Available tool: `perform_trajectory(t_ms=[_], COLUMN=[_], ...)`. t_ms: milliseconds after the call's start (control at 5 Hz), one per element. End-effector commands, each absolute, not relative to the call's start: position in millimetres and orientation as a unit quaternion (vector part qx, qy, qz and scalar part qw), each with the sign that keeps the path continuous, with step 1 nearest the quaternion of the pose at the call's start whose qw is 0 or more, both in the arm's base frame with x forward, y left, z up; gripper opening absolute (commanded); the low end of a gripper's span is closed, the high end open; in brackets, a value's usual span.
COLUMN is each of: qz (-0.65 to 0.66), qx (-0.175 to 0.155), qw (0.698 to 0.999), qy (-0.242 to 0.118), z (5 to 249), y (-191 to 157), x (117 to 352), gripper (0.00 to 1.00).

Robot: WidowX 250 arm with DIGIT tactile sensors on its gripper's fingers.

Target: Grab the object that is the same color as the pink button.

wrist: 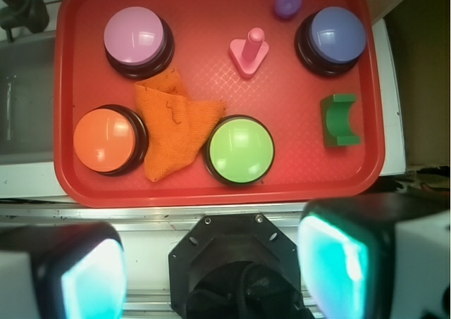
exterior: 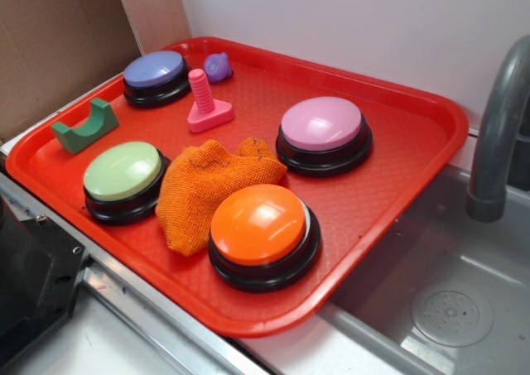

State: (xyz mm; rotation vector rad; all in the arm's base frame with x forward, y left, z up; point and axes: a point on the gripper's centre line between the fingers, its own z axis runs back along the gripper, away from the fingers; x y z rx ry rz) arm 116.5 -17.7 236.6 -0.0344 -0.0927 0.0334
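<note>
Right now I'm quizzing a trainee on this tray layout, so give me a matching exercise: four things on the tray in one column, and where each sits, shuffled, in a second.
Places as seen in the exterior view.

Things
1. bolt
2. pink button
3. cloth
4. green block

Places
A. between the green button and the orange button
B. at the tray's left edge
C. right of the blue button, in front of the purple bear
D. right half of the tray, behind the orange button

Pairs: 1-C, 2-D, 3-A, 4-B
</note>
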Motion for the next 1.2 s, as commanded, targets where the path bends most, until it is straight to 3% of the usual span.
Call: perform_trajectory(t_ms=[0, 400, 800, 1000], qz=[0.017, 0.067, 0.185, 0.263], qx=[-0.017, 0.0, 0.028, 0.043], qw=[0.999, 0.997, 0.98, 0.961], qy=[-0.046, -0.049, -0.063, -0.075], z=[237, 222, 184, 152], y=[-18, -8, 28, 45], x=[117, 141, 197, 227], gripper=[1.0, 1.0, 1.0, 1.0])
